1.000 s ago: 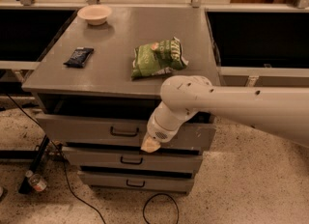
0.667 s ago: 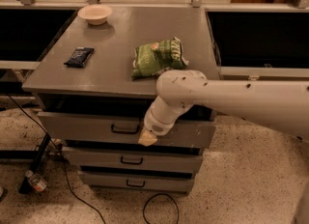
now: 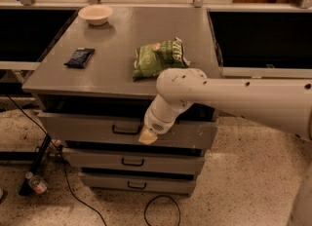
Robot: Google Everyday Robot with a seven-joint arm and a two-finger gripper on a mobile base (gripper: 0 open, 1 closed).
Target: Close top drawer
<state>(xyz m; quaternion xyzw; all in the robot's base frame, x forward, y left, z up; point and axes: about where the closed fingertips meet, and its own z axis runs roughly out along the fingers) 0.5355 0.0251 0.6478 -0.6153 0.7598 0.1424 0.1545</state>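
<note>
The top drawer [image 3: 87,128] is a wide grey drawer under the cabinet top. It stands pulled out a little, with a dark gap above its front panel. Its black loop handle [image 3: 126,130] sits at the panel's middle. My gripper [image 3: 147,137] hangs from the white arm and rests against the drawer front, just right of the handle. Only its pale tip shows below the wrist.
On the grey cabinet top [image 3: 122,45] lie a green chip bag [image 3: 158,57], a dark snack packet [image 3: 79,57] and a white bowl [image 3: 95,14]. Two shorter drawers [image 3: 131,161] sit below. A black cable [image 3: 156,205] and a plastic bottle lie on the floor.
My gripper has shifted slightly left along the drawer front, toward the handle. The drawer's gap looks about the same.
</note>
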